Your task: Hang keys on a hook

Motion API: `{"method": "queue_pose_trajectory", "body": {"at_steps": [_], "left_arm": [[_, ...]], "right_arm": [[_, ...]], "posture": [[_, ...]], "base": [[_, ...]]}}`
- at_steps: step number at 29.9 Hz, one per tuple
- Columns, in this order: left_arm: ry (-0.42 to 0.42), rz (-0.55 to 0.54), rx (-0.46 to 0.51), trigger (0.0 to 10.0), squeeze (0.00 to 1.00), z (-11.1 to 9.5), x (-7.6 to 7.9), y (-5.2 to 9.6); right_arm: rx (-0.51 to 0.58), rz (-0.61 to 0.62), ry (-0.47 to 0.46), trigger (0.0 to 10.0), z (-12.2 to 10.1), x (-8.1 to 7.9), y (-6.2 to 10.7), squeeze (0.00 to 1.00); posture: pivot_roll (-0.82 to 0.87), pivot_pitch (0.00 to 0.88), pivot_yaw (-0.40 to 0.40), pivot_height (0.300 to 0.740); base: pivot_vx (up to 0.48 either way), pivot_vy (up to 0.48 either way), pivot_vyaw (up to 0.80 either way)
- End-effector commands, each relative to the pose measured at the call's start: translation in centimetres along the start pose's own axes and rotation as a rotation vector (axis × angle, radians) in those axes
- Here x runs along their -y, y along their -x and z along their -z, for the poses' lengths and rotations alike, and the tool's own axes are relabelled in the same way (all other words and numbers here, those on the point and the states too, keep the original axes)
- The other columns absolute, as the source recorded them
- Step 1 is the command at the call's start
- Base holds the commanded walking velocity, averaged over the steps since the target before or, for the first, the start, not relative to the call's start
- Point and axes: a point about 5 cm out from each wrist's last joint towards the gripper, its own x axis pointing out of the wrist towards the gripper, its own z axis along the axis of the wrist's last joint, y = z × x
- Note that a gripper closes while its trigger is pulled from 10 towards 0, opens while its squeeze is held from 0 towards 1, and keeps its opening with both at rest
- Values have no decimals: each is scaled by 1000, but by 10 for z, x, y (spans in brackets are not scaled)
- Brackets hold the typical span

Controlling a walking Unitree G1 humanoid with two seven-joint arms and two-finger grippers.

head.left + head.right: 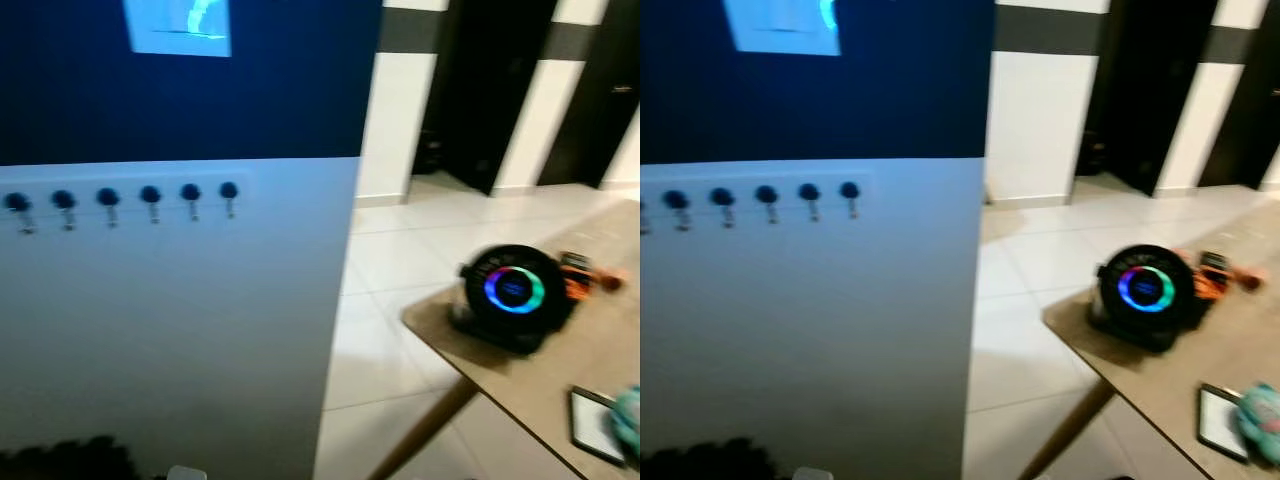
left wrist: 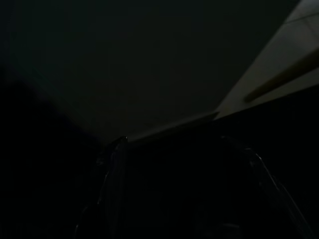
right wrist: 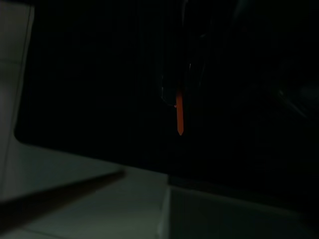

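Note:
A row of several hooks [image 1: 150, 195] with dark round knobs runs along the top of a pale wall panel [image 1: 200, 320], ahead and to my left. In the very dark right wrist view a narrow orange strip [image 3: 179, 117] hangs point down, with faint metal glints just above it. It is too dark to tell what holds it or how the right gripper stands. The left wrist view is also dark. My left gripper [image 2: 184, 142] hangs idle there, its two fingers [image 2: 113, 169] faintly outlined, apart, with nothing between them.
To my right a wooden table [image 1: 600, 360] juts out on a slanted leg. It carries a round black speaker [image 1: 513, 290] with a glowing colour ring, an orange object [image 1: 578, 275], a flat dark device [image 1: 595, 422] and something teal [image 1: 1262, 420]. Pale floor tiles [image 1: 390, 270] lead to a dark doorway [image 1: 490, 90].

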Motion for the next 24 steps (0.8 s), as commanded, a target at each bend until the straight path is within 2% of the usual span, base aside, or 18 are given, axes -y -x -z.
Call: {"method": "queue_pose_trajectory", "body": {"at_steps": [1, 13, 17, 24], "left_arm": [[-5, 2, -15, 10000, 0, 3, -1, 1], [-8, -2, -19, 10000, 0, 1, 1, -1], [-16, -3, -22, 10000, 0, 0, 0, -2], [-30, 11, -33, 10000, 0, 0, 2, -3]], "right_arm": [[-7, 9, -4, 10000, 4, 1, 2, 0], [-4, 19, 0, 10000, 4, 2, 2, 0], [-6, 55, -48, 10000, 4, 6, 2, 0], [-14, 55, -40, 10000, 5, 6, 2, 0]], "posture": [[100, 24, -50, 740], [101, 23, -49, 740], [99, 23, -47, 740], [95, 23, -45, 740]], "base": [[0, 0, 800], [0, 0, 771], [0, 0, 0], [0, 0, 0]]}}
